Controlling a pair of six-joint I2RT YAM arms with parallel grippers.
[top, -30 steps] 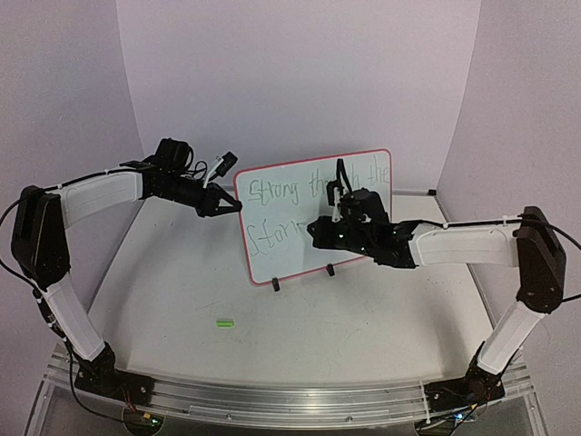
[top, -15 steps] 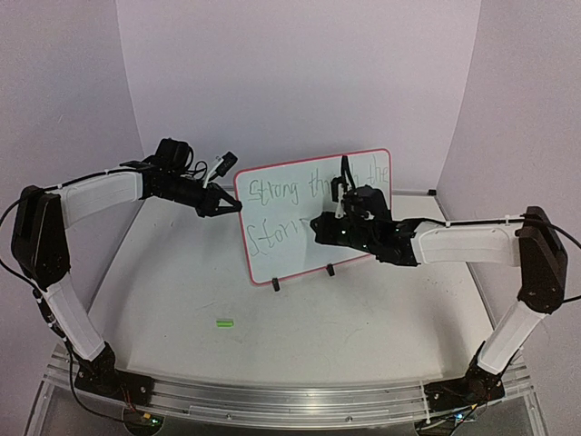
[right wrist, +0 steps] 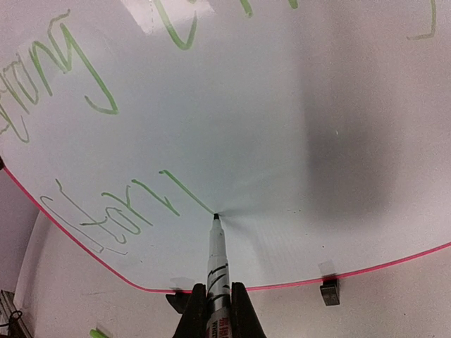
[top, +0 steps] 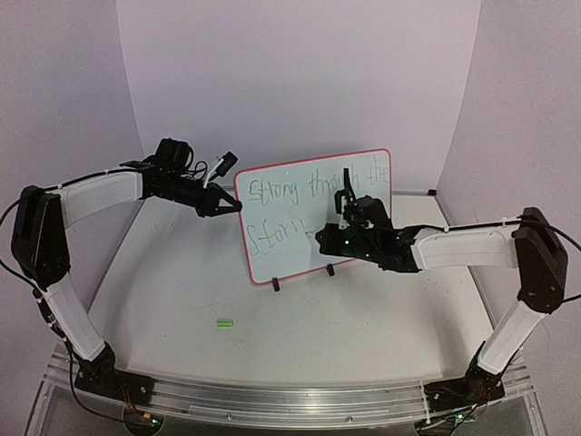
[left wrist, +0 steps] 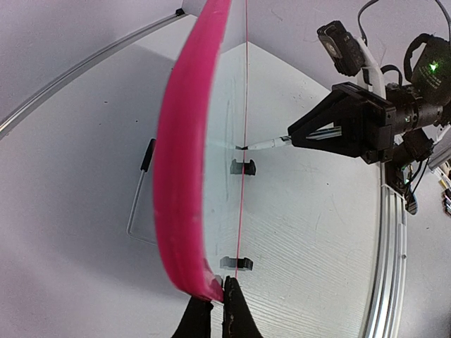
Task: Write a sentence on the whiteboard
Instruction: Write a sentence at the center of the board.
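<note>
At mid-worktop, seen from above, the whiteboard stands upright on its clip feet, one green line written and a second begun. Left wrist view: left tool pinched on the board's pink side frame, steadying it. Right wrist view: right tool clamped on a marker, tip touching the board after "Stor"; I judge the last word unfinished, little else left.
</note>
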